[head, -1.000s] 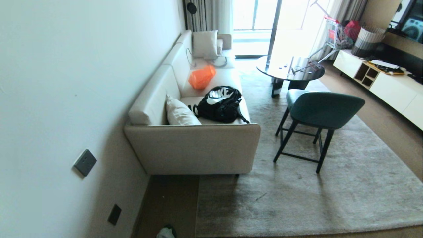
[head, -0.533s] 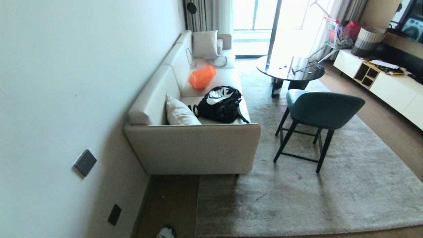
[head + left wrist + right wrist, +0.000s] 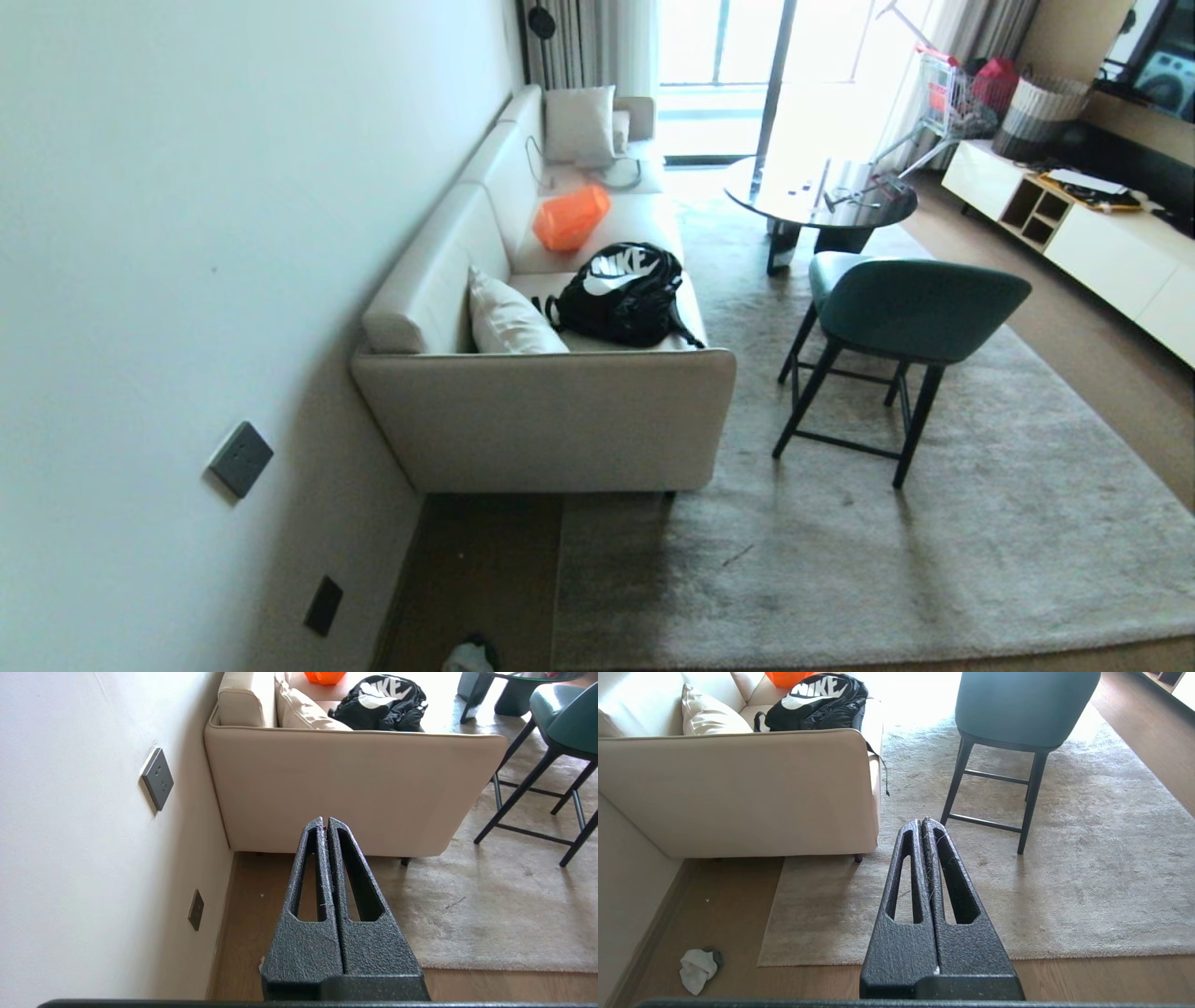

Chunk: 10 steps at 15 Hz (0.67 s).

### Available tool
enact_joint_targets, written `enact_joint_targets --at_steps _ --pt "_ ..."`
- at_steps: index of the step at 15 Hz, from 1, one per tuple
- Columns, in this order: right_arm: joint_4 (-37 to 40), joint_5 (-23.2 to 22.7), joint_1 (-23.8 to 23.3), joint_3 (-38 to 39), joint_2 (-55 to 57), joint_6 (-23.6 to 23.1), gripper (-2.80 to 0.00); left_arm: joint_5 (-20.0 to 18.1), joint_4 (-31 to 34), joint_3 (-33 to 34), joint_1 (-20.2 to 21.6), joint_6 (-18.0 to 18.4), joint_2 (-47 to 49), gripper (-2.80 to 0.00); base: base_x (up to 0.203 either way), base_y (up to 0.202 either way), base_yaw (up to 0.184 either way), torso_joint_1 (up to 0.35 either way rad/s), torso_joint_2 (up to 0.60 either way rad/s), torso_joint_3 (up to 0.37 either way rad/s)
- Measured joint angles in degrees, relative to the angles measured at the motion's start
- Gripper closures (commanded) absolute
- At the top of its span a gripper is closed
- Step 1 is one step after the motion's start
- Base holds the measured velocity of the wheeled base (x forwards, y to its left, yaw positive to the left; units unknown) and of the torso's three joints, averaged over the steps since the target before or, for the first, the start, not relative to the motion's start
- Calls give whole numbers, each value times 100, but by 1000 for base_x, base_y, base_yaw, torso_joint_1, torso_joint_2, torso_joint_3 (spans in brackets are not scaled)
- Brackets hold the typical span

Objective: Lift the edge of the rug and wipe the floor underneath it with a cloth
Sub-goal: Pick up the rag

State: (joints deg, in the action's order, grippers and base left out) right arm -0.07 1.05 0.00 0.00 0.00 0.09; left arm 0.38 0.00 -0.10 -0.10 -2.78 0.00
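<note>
Grey rug edge [image 3: 770,933] flat, cloth [image 3: 697,969] on floor [image 3: 724,896]; both grippers closed, empty

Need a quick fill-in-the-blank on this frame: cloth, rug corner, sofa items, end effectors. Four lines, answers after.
1. The cloth lies on the bare wooden ____ near the wall, not on the rug.
2. The rug edge lies ____ on the floor, not yet lifted.
3. The fingers of the left end effector and the right end effector are ____.
4. The black backpack sits on the ____.

Missing words: floor; flat; shut; sofa
</note>
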Motion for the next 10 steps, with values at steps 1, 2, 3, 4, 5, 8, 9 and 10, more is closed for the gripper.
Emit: enact_joint_targets --at_steps 1,2,3,4,5,8,9,10 --pt "0 0 0 0 0 -2 0 -5 0 0 0 -2 0 0 0 0 0 0 0 0" --pt "0 0 0 0 0 1 0 -3 0 0 0 2 0 0 0 0 0 0 0 0" --pt "0 -1 0 0 0 0 0 -5 0 0 0 2 0 0 0 0 0 0 0 0" --pt "-2 -1 0 0 0 1 0 -2 0 0 0 0 0 0 0 0 0 0 0 0" --pt "0 -1 0 0 0 0 0 -2 0 0 0 0 0 0 0 0 0 0 0 0" --pt "0 0 0 0 0 1 0 0 0 0 0 2 0 0 0 0 0 0 0 0" --pt "0 -1 0 0 0 1 0 3 0 0 0 0 0 0 0 0 0 0 0 0" --pt "0 -1 0 0 0 1 0 0 0 0 0 4 0 0 0 0 0 0 0 0"
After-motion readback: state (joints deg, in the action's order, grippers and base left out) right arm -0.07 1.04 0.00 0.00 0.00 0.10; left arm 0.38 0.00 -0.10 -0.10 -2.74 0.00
